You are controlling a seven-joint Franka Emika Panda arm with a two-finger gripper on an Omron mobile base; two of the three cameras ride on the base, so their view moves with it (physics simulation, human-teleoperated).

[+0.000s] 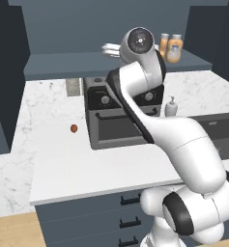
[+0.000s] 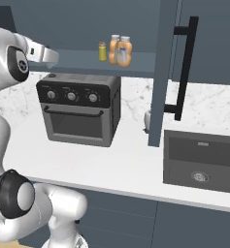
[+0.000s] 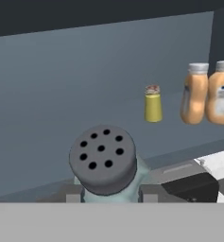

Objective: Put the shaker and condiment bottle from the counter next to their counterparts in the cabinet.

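Note:
The shaker (image 3: 104, 163), a pale blue-grey jar with a dark grey perforated cap, sits between the fingertips of my gripper (image 3: 111, 194), which is shut on it. The hand (image 2: 44, 55) hovers at the middle of the cabinet shelf (image 2: 77, 59), above the toaster oven. Farther right on the shelf stands the yellow-green shaker (image 3: 153, 105) (image 2: 102, 51). Right of it, two orange pale-capped condiment bottles (image 3: 194, 94) (image 3: 221, 92) stand side by side, also in the base views (image 2: 114, 48) (image 2: 125, 51) (image 1: 174, 48).
A black toaster oven (image 2: 80, 114) stands on the marble counter (image 1: 77, 164) under the shelf. A soap dispenser (image 1: 171, 106) and a dark sink (image 2: 199, 157) are to its right. The open cabinet door (image 2: 161, 72) with a black handle hangs right of the bottles. A small brown thing (image 1: 74, 128) lies left.

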